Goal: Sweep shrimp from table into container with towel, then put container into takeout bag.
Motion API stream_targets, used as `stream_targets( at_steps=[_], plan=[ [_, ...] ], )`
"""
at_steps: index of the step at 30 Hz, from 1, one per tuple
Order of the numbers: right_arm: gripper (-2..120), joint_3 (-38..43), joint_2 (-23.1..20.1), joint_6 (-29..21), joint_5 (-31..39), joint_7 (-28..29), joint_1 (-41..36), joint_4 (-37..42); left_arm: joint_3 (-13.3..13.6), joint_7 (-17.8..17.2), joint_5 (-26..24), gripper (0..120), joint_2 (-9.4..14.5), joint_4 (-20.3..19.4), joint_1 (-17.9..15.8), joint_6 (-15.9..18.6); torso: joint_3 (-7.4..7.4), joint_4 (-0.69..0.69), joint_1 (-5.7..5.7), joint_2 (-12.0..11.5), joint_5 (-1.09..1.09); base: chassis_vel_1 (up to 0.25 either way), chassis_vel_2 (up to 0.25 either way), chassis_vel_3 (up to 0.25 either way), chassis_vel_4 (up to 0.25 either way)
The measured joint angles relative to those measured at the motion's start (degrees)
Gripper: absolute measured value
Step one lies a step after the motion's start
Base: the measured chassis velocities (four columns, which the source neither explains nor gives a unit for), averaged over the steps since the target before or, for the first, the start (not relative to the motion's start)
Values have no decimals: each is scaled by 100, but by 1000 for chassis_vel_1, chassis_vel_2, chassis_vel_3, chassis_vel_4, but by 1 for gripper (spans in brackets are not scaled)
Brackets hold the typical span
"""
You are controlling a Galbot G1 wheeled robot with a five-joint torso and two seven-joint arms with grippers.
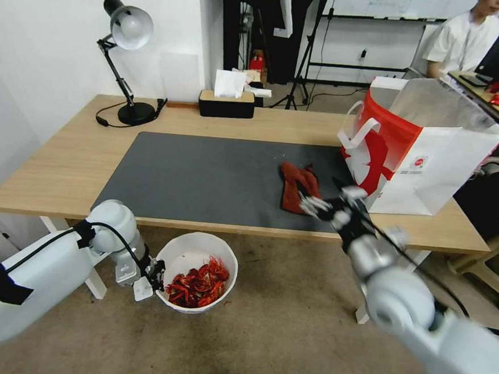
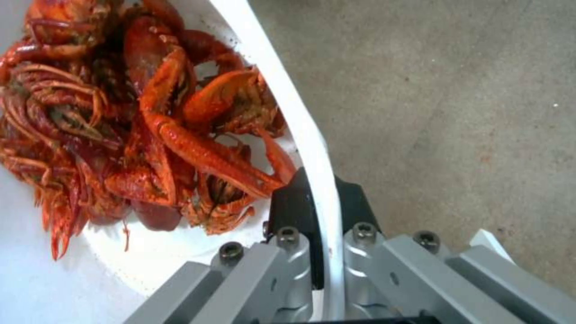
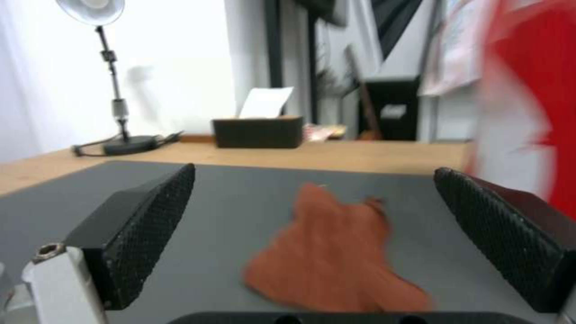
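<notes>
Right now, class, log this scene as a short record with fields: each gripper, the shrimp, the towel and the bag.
left gripper: shut on the container rim, below the table edge
shrimp: inside the container
right gripper: open, above the towel
towel: crumpled on the grey mat
takeout bag: upright and open at the table's right end

One container [image 1: 196, 271], one towel [image 1: 298, 186], one takeout bag [image 1: 422, 159]
</notes>
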Motion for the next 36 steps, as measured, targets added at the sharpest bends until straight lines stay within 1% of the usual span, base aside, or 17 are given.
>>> stream_targets(
  at_steps=[1, 2, 3, 6, 11, 15, 21, 24, 26, 27, 29, 30, 31, 32, 33, 34, 36],
  plan=[
    [100, 133, 175, 384, -467, 95, -454, -88, -9, -4, -6, 0, -12, -13, -4, 1, 0, 3, 0, 0, -2, 0, 0, 0, 0],
    [100, 163, 337, 670, -753, 264, -806, -165, -11, -4, -9, 0, -16, -17, 0, 1, 0, 2, 0, 0, 3, 0, 0, 0, 0],
    [100, 163, 337, 670, -753, 264, -806, -165, -11, -4, -9, 0, -16, -17, 0, 1, 0, 2, 0, 0, 3, 0, 0, 0, 0],
    [100, 98, 738, 1085, -1160, 699, -1542, -429, -33, -7, -15, 0, -13, -69, 60, 2, 1, -1, 0, 1, 0, 0, 0, 0, 0],
    [100, -50, 932, 1185, -1161, 834, -1709, -570, -91, -9, -16, 0, 9, -90, 108, -12, 1, 5, 0, 1, 0, 0, 0, 0, 0],
    [100, -81, 942, 1152, -1104, 863, -1667, -680, -163, -11, -16, 0, 8, -107, 152, -19, 1, 4, 0, 0, 0, 0, 0, 0, 0],
    [100, -128, 958, 1087, -965, 781, -1572, -913, -335, -48, -24, 0, 44, -206, 362, -52, 1, 4, 1, 0, 0, 0, 0, 0, 0],
    [100, -183, 953, 1037, -930, 736, -1549, -955, -431, -136, -21, 0, 136, -487, 569, -57, 1, 3, 1, 0, 1, 0, 0, 0, 0],
    [100, -211, 951, 1009, -913, 718, -1512, -960, -625, -241, 7, 0, 198, -768, 869, -144, 1, 3, 1, 0, 1, 0, 0, 0, 0],
    [100, -211, 951, 1009, -913, 718, -1512, -960, -625, -241, 7, 0, 198, -768, 869, -144, 1, 3, 1, 0, 1, 0, 0, 0, 0],
    [100, -231, 951, 990, -896, 693, -1500, -967, -819, -425, 71, 0, 278, -1051, 1215, -246, 1, 4, 1, 0, 0, 0, 0, 0, 0],
    [100, -231, 951, 990, -896, 693, -1500, -967, -819, -425, 71, 0, 278, -1051, 1215, -246, 1, 4, 1, 0, 0, 0, 0, 0, 0],
    [100, -240, 956, 984, -882, 664, -1500, -992, -1043, -588, 107, 0, 360, -1347, 1536, -313, 1, 4, 1, 0, -1, 0, 0, 0, 0],
    [100, -242, 967, 976, -857, 639, -1500, -1012, -1178, -675, 114, 0, 424, -1557, 1719, -332, 1, 4, 0, 0, 0, 0, 0, 0, 0],
    [100, -242, 981, 974, -825, 622, -1487, -1025, -1276, -743, 126, 0, 492, -1748, 1837, -332, 1, 5, 0, 0, 0, 0, 0, 0, 0],
    [100, -242, 981, 974, -825, 622, -1487, -1025, -1276, -743, 126, 0, 492, -1748, 1837, -332, 1, 5, 0, 0, 0, 0, 0, 0, 0],
    [100, -236, 1021, 971, -769, 595, -1466, -1049, -1459, -831, 145, 0, 659, -2347, 1946, -292, 1, 6, 0, 0, 2, 0, 0, 0, 0]
  ],
)
